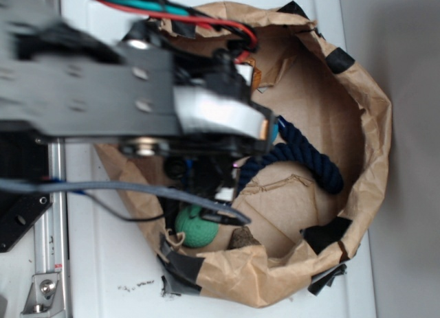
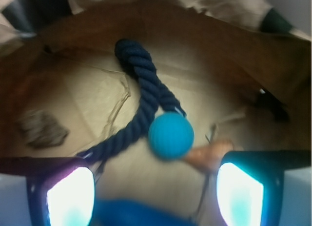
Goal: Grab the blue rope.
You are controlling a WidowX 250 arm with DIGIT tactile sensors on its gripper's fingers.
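The tool hangs inside a brown paper bag whose rolled-down rim and patches of dark tape keep the walls standing, so every item stays corralled on the bag's floor and the arm has to reach in over the rim from above. In the wrist view the tool's two fingers stand wide apart at the lower corners of the frame, with nothing between them, which reads as a stance set for a descent rather than a hold. The blue rope lies ahead of the tool, bent into a tight arch: its curve points away from the tool toward the far bag wall, and its two legs run back toward the fingers, one slanting off toward the left finger. A bright blue rounded shape, probably the head of a plastic toy, sits just over or against the near leg of the rope, directly ahead of the gap between the fingers, so it partly blocks the straightest approach. A crumpled grey-brown lump rests well off to the left side. From the exterior view a green dimpled ball lies near the bag wall beneath the arm, apart from the rope. My judgement is that the rope's open, unobstructed arch is the better target, since a close near the blue shape risks pinching the wrong item.
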